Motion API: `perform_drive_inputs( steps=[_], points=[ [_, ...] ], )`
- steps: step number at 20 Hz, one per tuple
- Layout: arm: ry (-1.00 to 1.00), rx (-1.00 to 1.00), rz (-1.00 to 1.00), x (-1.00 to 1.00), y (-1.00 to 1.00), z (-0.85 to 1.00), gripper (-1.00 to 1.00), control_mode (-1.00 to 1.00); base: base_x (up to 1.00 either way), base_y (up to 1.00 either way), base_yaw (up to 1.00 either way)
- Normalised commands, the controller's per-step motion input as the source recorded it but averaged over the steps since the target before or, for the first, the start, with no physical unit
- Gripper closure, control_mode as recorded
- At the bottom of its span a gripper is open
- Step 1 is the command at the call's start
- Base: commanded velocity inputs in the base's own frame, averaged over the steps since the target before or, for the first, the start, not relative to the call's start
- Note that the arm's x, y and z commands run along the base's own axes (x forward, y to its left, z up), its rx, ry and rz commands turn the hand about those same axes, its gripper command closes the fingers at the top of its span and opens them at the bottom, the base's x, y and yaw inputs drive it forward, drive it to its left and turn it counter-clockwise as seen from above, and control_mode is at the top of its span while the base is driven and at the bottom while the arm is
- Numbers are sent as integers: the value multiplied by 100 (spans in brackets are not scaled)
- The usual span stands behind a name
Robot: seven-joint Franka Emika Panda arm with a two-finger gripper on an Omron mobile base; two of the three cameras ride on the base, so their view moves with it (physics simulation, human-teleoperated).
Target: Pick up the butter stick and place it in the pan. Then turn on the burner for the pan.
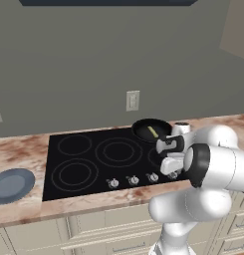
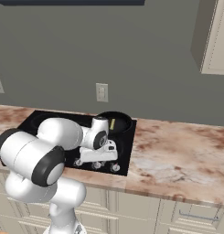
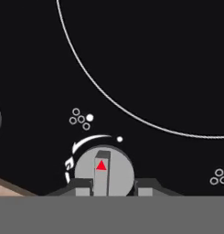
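A: Where's the butter stick (image 1: 152,131)?

B: It lies inside the pan (image 1: 151,130), a pale yellow bar on the dark bottom. The pan sits on the cooktop (image 1: 88,159), on the back burner at the end away from the blue-grey plate (image 1: 12,184). So I judge the first half done, and the burner is what's left.

A: And the gripper (image 3: 112,186)?

B: Down at the cooktop's front edge, jaws nearly closed around a grey knob (image 3: 104,172). In the hand view the two dark tips stand on either side of the knob's raised bar with the red triangle. It isn't a grip yet: there's still a clear gap between the right tip and the bar.

A: What could go wrong?

B: Mainly the wrong knob. There's a row of them along the front, and the little dot diagram (image 3: 81,119) above this one shows which burner it drives. One dot is filled, but the hand view is rolled, so I can't tell that it matches the pan's burner. Turn a neighbour and another ring heats while the butter stays cold.

A: Anything else?

B: Slip. If the tips sit loosely, the wrist could rotate while the knob stays put. The arc arrow (image 3: 88,142) beside the knob marks the direction, and turning against it would do nothing.
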Motion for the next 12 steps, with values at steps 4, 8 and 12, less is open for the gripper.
perform_drive_inputs(
  steps=[4, 8, 12],
  points=[
    [0, 0, 30, 0, 0, 0, 100, -100, 0, 0, 0],
    [0, 0, 30, 0, 0, 0, 100, -100, 0, 0, 0],
    [0, 2, 29, 0, 0, -2, 100, -100, 0, 0, 0]
  ],
)
